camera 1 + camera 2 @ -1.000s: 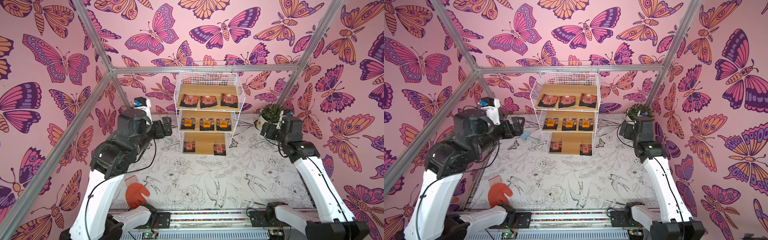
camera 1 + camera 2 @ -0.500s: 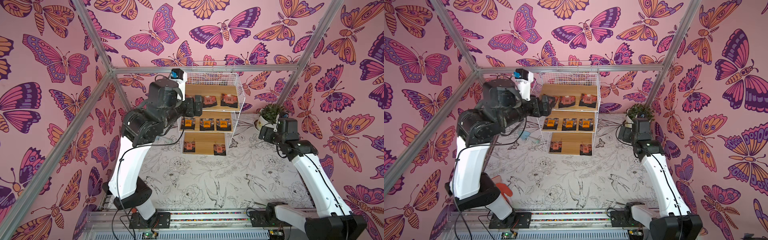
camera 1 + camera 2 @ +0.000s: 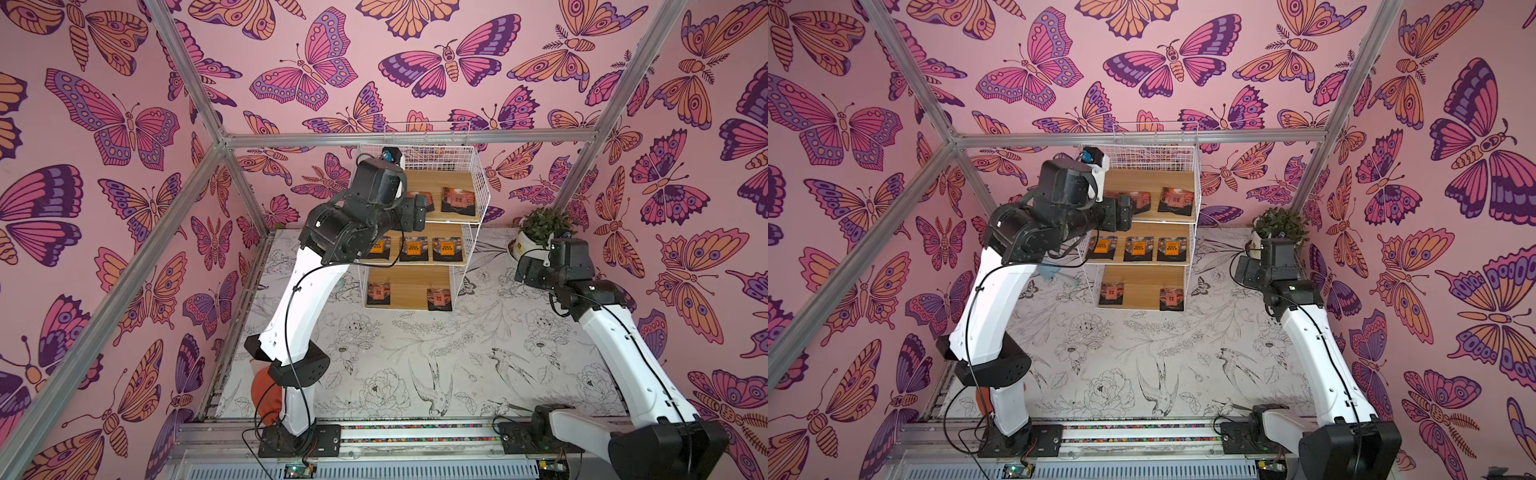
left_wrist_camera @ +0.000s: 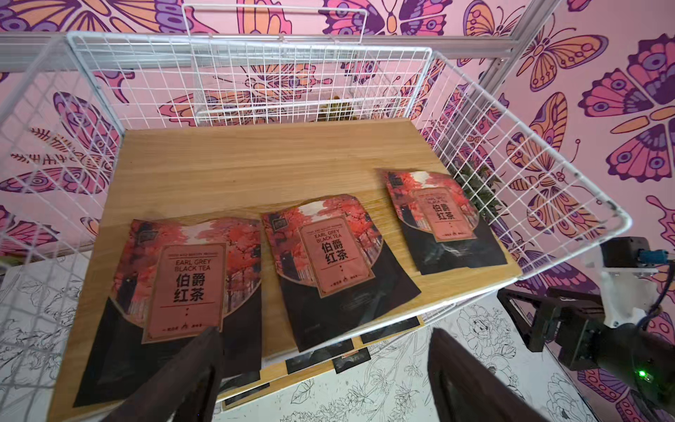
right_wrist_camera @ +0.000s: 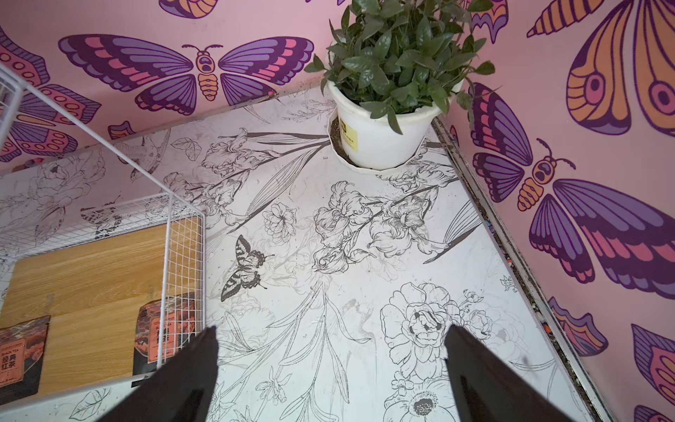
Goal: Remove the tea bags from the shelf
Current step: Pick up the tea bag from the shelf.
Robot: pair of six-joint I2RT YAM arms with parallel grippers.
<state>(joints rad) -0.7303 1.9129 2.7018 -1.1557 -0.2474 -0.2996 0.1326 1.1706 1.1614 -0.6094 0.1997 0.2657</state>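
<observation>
The shelf [image 3: 478,174] is a white wire rack with three stepped wooden boards at the back of the table, seen in both top views. Several tea bags lie on it. The left wrist view shows three red-pictured ones on the top board [image 4: 255,160]: left [image 4: 190,288], middle [image 4: 332,259], right [image 4: 442,215]. Orange-labelled bags [image 3: 414,248] lie on the middle board, and two [image 3: 378,292] on the bottom. My left gripper [image 4: 325,339] hangs open at the top board's front edge, one finger [image 4: 197,365] over the left bag, gripping nothing. My right gripper [image 5: 331,329] is open above the table, right of the shelf.
A green plant in a white pot [image 3: 536,232] stands in the back right corner, just behind the right arm. An orange object [image 3: 264,390] lies by the left arm's base. Aluminium frame posts [image 3: 187,178] and butterfly walls close in the table.
The left arm has swung up from the left side of the table to the shelf's top board. The right arm has shifted only slightly.
</observation>
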